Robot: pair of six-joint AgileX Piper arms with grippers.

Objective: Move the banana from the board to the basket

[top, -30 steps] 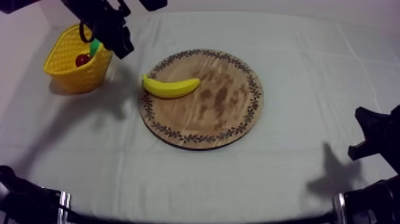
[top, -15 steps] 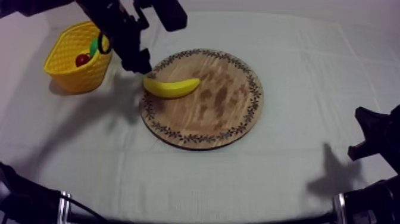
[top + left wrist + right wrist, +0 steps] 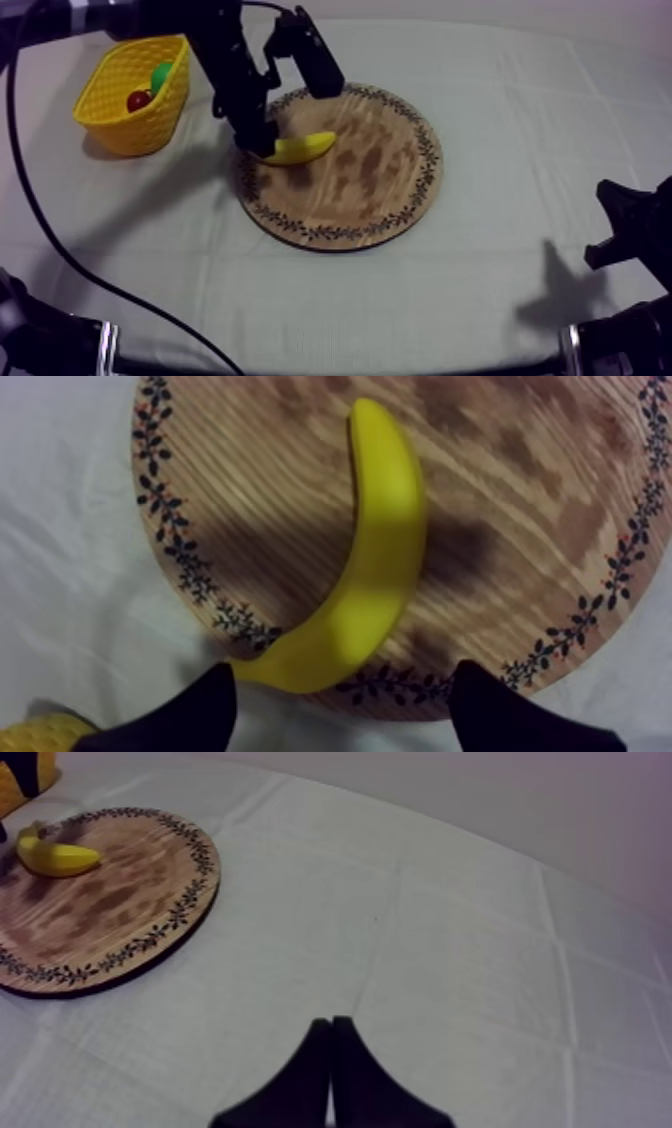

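From above, the banana (image 3: 300,149) lies on the board (image 3: 370,195) near its left rim, and the left gripper (image 3: 262,140) is low over the banana's thin end. The basket (image 3: 112,122) stands left of the board, apart from it, with a small red fruit (image 3: 139,100) and a green item (image 3: 161,75) inside. In the left wrist view the fingers (image 3: 205,706) stand wide apart at the board's rim, gripping nothing, the thin end just beside one of them. In the right wrist view the right gripper (image 3: 331,1024) is closed to a narrow wedge over the cloth (image 3: 450,952), well apart from the board.
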